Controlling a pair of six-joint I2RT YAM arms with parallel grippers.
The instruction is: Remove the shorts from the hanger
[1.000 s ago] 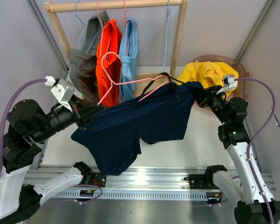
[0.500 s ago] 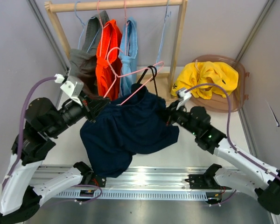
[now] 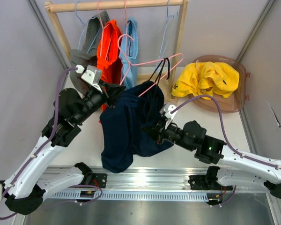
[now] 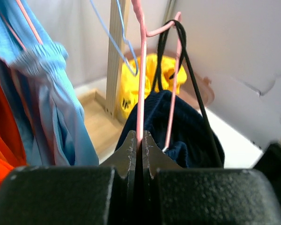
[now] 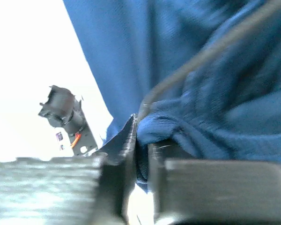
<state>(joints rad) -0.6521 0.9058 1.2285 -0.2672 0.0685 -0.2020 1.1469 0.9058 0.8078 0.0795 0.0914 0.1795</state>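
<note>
Navy shorts apparently in right tool

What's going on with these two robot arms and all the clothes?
The left gripper pinches a pink hanger, and the right gripper is clamped on the navy shorts hanging from it; they are not yet off. Yellow shorts lie in the tub. Grey shorts, orange shorts and light blue shorts hang on the wooden rack.
</note>
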